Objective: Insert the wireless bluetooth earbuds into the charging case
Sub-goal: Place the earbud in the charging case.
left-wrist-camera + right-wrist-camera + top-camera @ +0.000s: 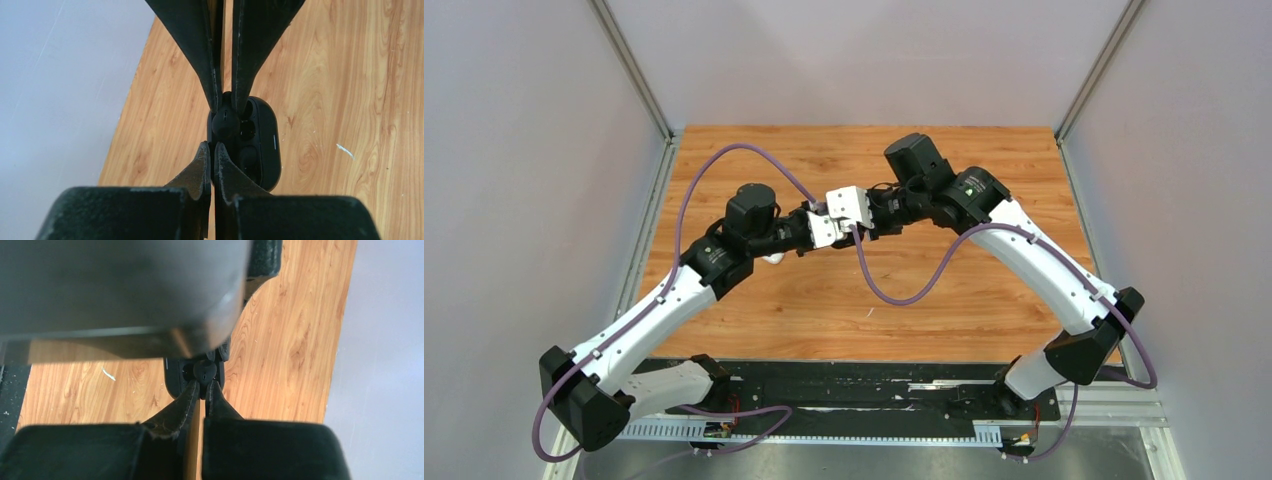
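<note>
1. Fingers of the left gripper (212, 148) sit almost pressed together, tips just under the black earbud (226, 125).
2. Right gripper (202, 385) pinches that earbud from the opposite side.
3. Open black case (261, 145) is right at the fingertips, well above the wooden table (345, 90).

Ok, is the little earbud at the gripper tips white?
No, the earbud just above the open case is black, the same colour as the case.

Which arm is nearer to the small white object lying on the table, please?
Left. The small white object peeks out beside the wrist of the left arm; the right arm reaches in from the opposite side, its wrist apart from the object.
</note>
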